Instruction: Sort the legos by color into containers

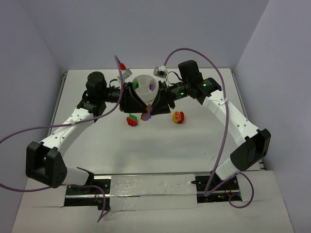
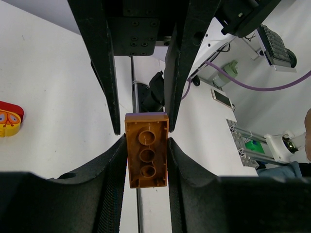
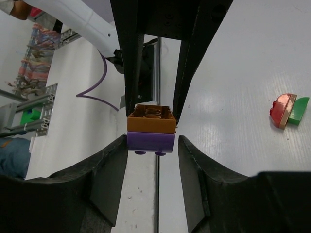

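A stack of two legos, an orange-brown brick (image 2: 146,150) joined to a purple brick (image 3: 150,142), hangs between both grippers just in front of the white bowl (image 1: 145,77). My left gripper (image 2: 146,145) is shut on the orange-brown brick (image 3: 151,119). My right gripper (image 3: 152,141) brackets the purple brick: its left pad touches, and a thin gap shows at the right pad. In the top view the stack (image 1: 146,114) sits where the left gripper (image 1: 142,108) and right gripper (image 1: 155,104) meet. The bowl holds a green and a purple piece.
A red-and-green brick (image 1: 131,120) (image 3: 286,109) lies on the table left of the stack. A yellow-and-red brick (image 1: 178,117) (image 2: 7,119) lies to its right. Purple cables arc over both arms. A small grey device (image 1: 160,72) sits on each arm.
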Robot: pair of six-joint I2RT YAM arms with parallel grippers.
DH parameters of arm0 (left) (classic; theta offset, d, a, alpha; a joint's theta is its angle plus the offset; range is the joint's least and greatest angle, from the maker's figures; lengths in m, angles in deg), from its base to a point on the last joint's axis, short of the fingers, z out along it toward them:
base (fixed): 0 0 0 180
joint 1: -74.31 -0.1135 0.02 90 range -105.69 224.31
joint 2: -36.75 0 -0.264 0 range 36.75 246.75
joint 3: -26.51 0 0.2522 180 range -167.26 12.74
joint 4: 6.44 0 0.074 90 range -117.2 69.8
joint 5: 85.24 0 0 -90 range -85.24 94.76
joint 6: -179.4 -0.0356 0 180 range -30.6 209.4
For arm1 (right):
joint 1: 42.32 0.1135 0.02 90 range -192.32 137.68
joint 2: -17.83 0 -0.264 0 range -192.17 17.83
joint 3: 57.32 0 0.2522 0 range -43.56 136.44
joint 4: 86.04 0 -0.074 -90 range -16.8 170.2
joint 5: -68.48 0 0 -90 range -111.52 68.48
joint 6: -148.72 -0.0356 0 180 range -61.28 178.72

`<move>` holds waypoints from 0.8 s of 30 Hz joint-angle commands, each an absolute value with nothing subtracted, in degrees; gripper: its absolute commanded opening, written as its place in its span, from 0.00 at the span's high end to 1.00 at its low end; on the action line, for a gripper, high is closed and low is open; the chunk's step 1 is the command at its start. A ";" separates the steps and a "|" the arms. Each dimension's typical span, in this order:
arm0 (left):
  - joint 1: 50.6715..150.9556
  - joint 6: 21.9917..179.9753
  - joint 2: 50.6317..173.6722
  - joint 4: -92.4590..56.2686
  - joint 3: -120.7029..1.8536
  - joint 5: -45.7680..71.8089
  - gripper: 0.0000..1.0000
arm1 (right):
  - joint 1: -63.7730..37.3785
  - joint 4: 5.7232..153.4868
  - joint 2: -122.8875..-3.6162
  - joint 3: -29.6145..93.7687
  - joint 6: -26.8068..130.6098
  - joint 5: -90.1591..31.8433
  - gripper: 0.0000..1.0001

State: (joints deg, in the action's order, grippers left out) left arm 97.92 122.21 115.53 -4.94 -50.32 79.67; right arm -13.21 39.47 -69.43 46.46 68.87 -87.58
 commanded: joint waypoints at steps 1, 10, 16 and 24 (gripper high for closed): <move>98.47 121.25 115.97 -4.10 -51.40 80.27 1.00 | -12.32 38.85 -69.45 49.42 69.75 -88.67 0.49; 98.75 118.62 116.14 -7.65 -51.79 79.97 1.00 | -11.55 37.20 -69.95 50.52 70.72 -87.65 0.92; 98.13 116.16 115.67 -9.85 -51.74 80.20 1.00 | -11.39 36.11 -68.74 49.64 72.24 -86.09 1.00; 94.45 117.38 114.98 -8.74 -52.81 81.31 1.00 | -11.56 30.90 -68.48 48.03 76.37 -84.90 1.00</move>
